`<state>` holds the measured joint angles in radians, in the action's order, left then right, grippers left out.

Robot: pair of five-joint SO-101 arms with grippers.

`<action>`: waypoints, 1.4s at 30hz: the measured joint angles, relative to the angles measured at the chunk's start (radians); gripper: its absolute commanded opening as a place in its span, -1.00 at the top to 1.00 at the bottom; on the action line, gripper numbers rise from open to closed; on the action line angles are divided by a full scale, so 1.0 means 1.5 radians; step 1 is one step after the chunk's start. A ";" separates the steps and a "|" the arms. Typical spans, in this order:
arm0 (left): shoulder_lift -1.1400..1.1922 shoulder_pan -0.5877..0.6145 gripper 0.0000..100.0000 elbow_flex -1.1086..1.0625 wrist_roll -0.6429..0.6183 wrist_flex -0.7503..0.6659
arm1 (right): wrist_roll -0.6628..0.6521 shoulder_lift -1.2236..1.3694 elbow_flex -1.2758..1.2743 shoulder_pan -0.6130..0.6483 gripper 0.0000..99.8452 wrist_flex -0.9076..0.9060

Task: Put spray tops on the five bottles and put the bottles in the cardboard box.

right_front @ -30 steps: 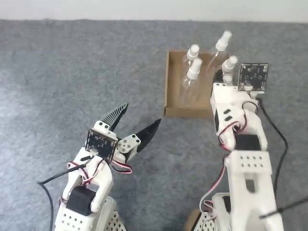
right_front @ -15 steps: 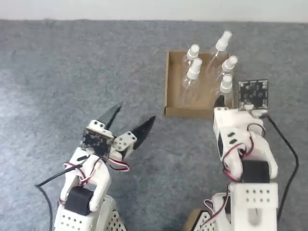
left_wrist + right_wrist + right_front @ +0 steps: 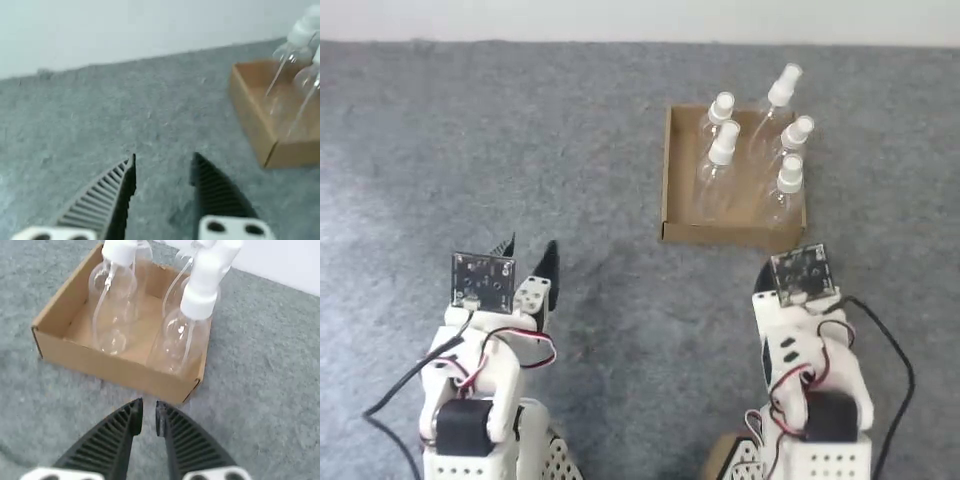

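five clear white-topped plastic spray bottles (image 3: 720,165) stand in the brown cardboard box (image 3: 666,178); both arms have backed off it, right jaws clenched empty, left jaws closing empty. task looks done.

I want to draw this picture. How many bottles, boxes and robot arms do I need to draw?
Bottles with spray tops: 5
Cardboard box: 1
Robot arms: 2
Total: 8
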<state>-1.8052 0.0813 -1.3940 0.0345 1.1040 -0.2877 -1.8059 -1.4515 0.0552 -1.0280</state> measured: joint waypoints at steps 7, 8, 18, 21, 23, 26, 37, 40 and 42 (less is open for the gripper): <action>0.000 0.027 0.80 -0.079 0.000 0.009 | -0.019 0.008 -0.057 0.000 0.97 -0.017; 0.000 0.028 0.80 -0.100 0.000 0.003 | -0.019 0.015 -0.074 -0.006 0.97 -0.017; 0.000 0.055 0.80 -0.200 0.000 -0.122 | -0.019 0.017 -0.138 -0.117 0.96 0.037; 0.000 0.062 0.80 -0.200 -0.001 -0.117 | -0.019 0.017 -0.138 -0.149 0.96 0.037; 0.000 0.059 0.80 -0.200 0.002 -0.095 | -0.019 0.017 -0.138 -0.152 0.96 0.037; 0.000 0.064 0.80 -0.200 0.001 -0.038 | -0.019 0.017 -0.138 -0.155 0.96 0.011; 0.000 0.063 0.80 -0.200 0.002 0.098 | -0.019 0.017 -0.138 -0.157 0.96 -0.154; 0.000 0.063 0.80 -0.200 0.002 0.100 | -0.019 0.017 -0.138 -0.157 0.96 -0.157; 0.000 0.063 0.80 -0.200 0.002 0.100 | -0.019 0.017 -0.138 -0.159 0.96 -0.157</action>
<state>-1.8052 0.1765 -1.6947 0.0376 1.2543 -0.3168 -1.7799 -1.6586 -0.1826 -1.2628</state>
